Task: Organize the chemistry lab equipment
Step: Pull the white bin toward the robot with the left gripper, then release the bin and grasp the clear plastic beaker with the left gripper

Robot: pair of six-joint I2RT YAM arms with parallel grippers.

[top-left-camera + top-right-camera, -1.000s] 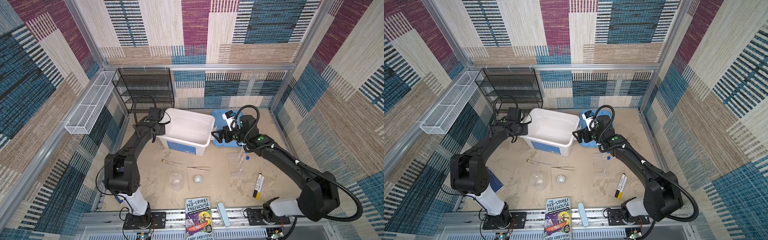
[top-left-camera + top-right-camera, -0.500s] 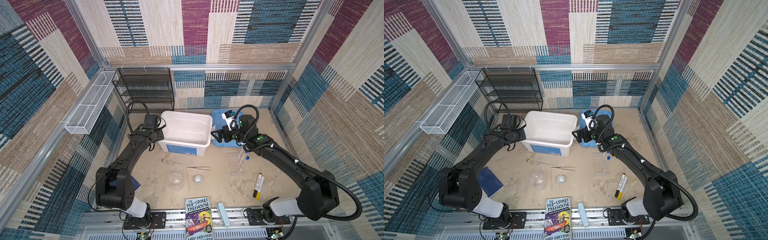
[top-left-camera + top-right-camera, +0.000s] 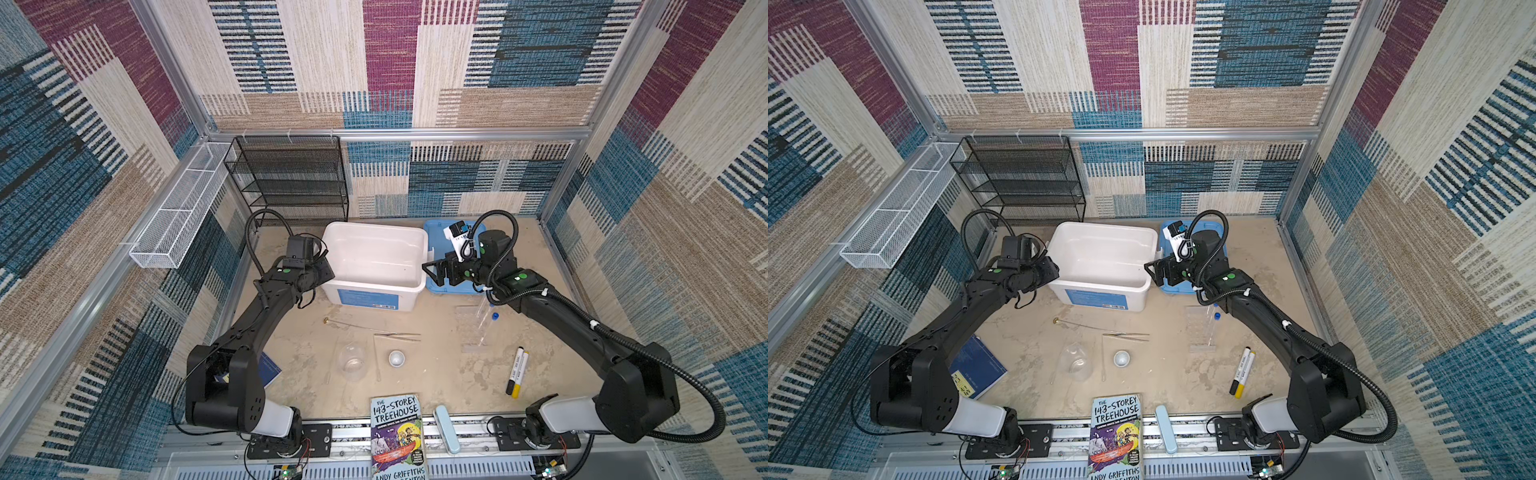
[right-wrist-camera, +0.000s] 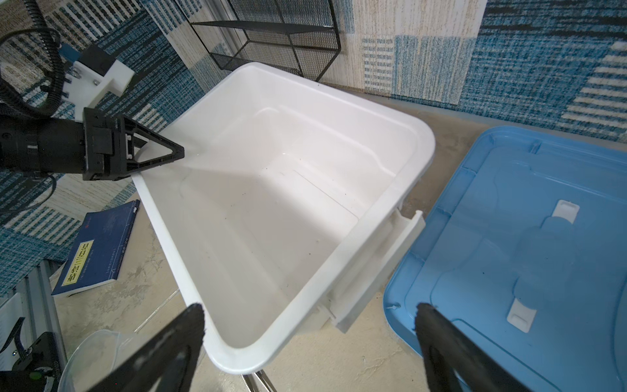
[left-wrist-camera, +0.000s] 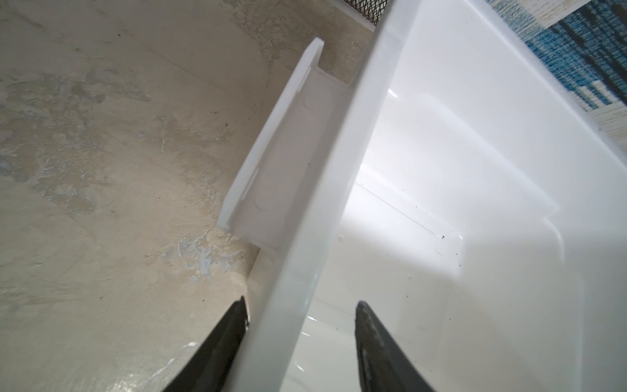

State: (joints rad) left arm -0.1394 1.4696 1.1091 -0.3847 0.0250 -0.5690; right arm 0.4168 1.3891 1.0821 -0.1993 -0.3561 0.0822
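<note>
A white bin (image 3: 365,297) (image 3: 1096,297) stands at the back middle. My left gripper (image 3: 326,270) (image 3: 1052,268) (image 5: 300,305) straddles its left rim (image 5: 305,271), open, one finger against the rim and the other apart inside. My right gripper (image 3: 428,272) (image 3: 1150,270) (image 4: 308,310) hangs wide open by the bin's right front corner (image 4: 237,359), holding nothing. On the floor in front lie the clear flask (image 3: 352,359) (image 3: 1076,361), brass-tipped rod (image 3: 353,326), tweezers (image 3: 397,336), grey dish (image 3: 396,358), thin glass sticks (image 3: 1103,361) and clear rack (image 3: 471,328) with a blue-capped tube (image 3: 494,316).
A blue lid (image 3: 455,289) (image 4: 509,254) lies right of the bin. Black mesh shelves (image 3: 291,178) and a white wire basket (image 3: 178,208) stand behind. Markers (image 3: 516,372), a storybook (image 3: 395,432), a blue book (image 3: 976,365) and a pale blue case (image 3: 446,428) lie nearer the front.
My left gripper has come toward the front with the bin's left end, and its jaws have parted on the rim. The right arm has not moved.
</note>
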